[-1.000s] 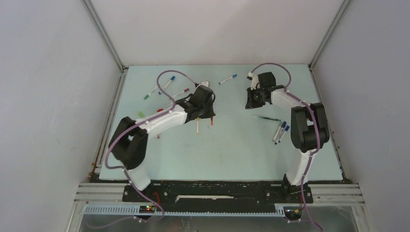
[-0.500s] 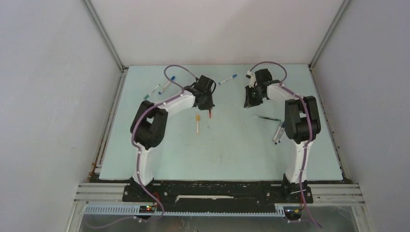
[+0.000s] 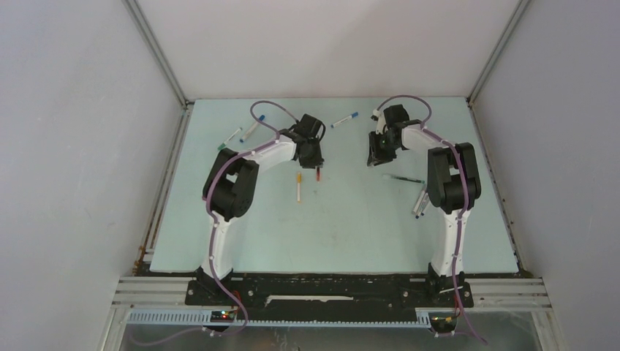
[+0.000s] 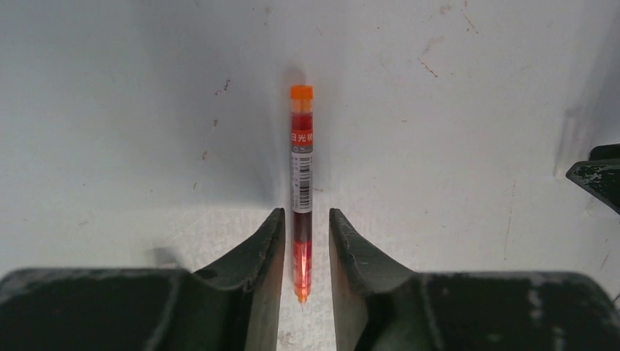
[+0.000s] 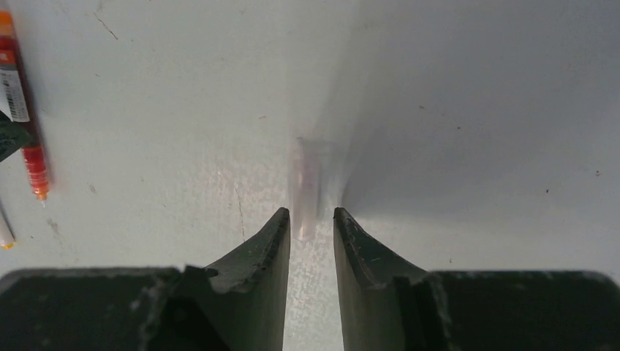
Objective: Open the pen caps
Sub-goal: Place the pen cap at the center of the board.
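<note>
Left wrist view: red pen (image 4: 301, 183) seen lying lengthwise, its lower half between the left fingers (image 4: 270, 241). Fingers set slightly apart, a sliver of bench (image 3: 351, 227) visible on each side of the barrel; nothing clamped. Barrel slim, round, clear plastic over red ink, wrapped with a printed label (image 4: 301, 172). Orange plug (image 4: 301, 93) at the far end. Near end tapers to a bare needle tip, so this pen is judged already uncapped.

Right wrist view: pale cap (image 5: 305, 191), translucent with a pinkish tint, seen just ahead of the right fingers (image 5: 272, 241), centre frame. Outline blurred; contact with the bench cannot be told. Fingers parted narrowly, not closed on it.

Top view: blue cap (image 3: 355, 115) noted on a pen at upper centre. More pens at upper left (image 3: 251, 130) and beside the right arm (image 3: 421, 201); caps there too small to confirm.

Handling, as judged: caps are light, stiff, smooth plastic, likely slippery and prone to roll. A cap is best pinched across its width near the closed end, the barrel being held mid-length by the other fingers, and drawn straight along the axis. Needle tips are fragile; side load is to be avoided.
</note>
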